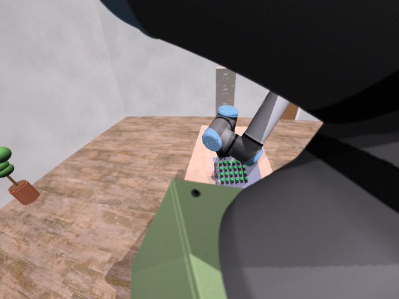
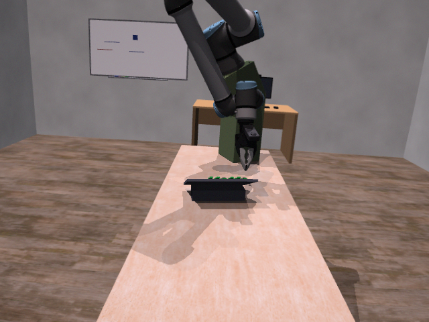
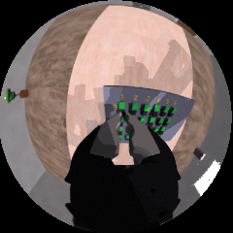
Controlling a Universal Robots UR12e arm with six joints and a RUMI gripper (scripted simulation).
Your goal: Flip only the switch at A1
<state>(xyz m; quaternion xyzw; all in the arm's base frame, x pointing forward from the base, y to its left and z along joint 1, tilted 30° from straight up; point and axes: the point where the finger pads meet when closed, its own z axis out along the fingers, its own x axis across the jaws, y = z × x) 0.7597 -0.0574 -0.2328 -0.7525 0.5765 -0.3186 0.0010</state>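
I've got the gripper (image 2: 245, 168) hanging just above the switch panel (image 2: 219, 190) on the table (image 2: 221, 263), jaws pinched fully together with nothing between them. The wrist view puts the tip over the first column, near the A1 switch (image 3: 122, 105) at the far left corner. Those green rockers look small, stiff and light; I judge no grasp is needed, just a firm nudge on its raised edge, clear of its neighbours.

Even, soft light fills the room; the arm's shadow (image 2: 179, 239) spreads pale across the table (image 2: 221, 277). Wrist view bends hard at its rim, slightly blurred.
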